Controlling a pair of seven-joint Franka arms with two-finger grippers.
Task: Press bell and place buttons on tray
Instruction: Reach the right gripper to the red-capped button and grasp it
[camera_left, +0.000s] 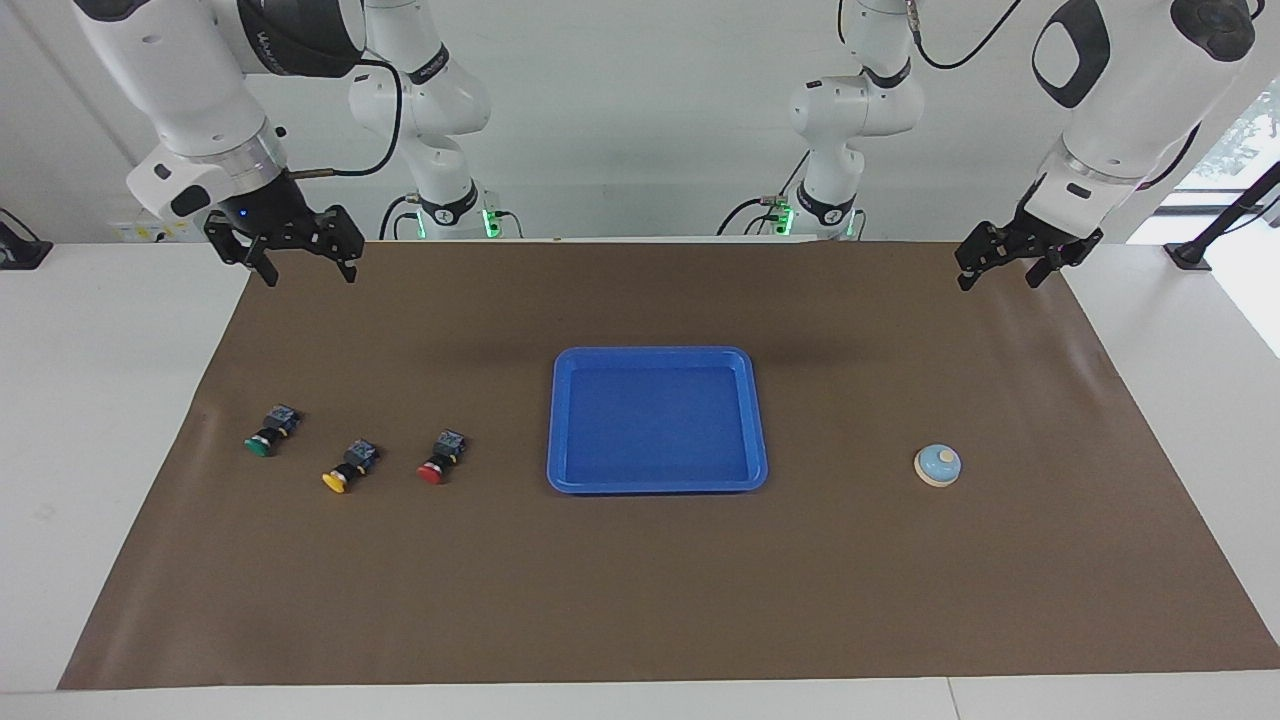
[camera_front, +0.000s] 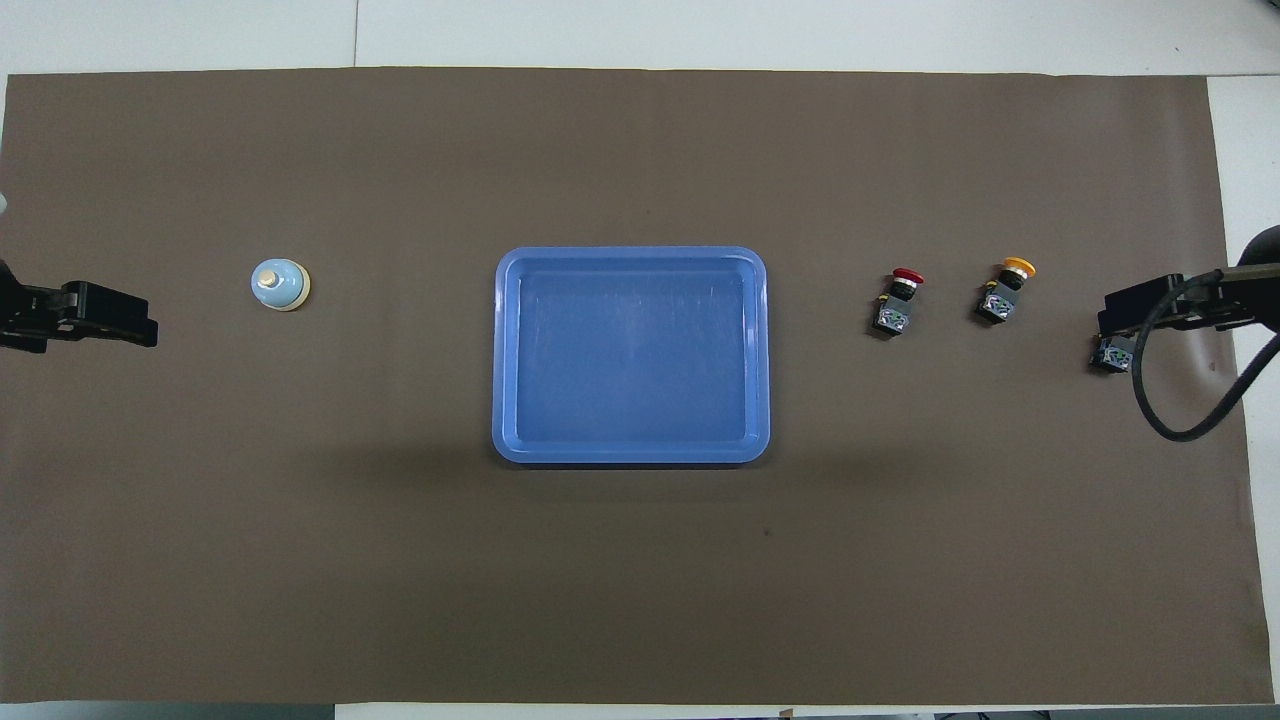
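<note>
The light blue bell (camera_left: 937, 465) (camera_front: 279, 284) sits on the brown mat toward the left arm's end. A bright blue tray (camera_left: 657, 352) (camera_front: 630, 255) lies empty mid-table. Toward the right arm's end the buttons lie on their sides in a row: red (camera_left: 437, 462) (camera_front: 898, 298), yellow (camera_left: 345, 472) (camera_front: 1006, 288), green (camera_left: 262, 440). From overhead only the green button's body (camera_front: 1112, 353) shows under my right gripper (camera_front: 1125, 305). That right gripper (camera_left: 309, 277) hangs open, high over the mat's edge. My left gripper (camera_left: 998, 283) (camera_front: 130, 325) hangs open and empty over the mat's edge at its own end.
The brown mat (camera_left: 640, 600) covers most of the white table (camera_left: 100, 450). A black cable (camera_front: 1170, 420) loops down from the right wrist. Two more robot bases (camera_left: 450, 210) stand along the table edge nearest the robots.
</note>
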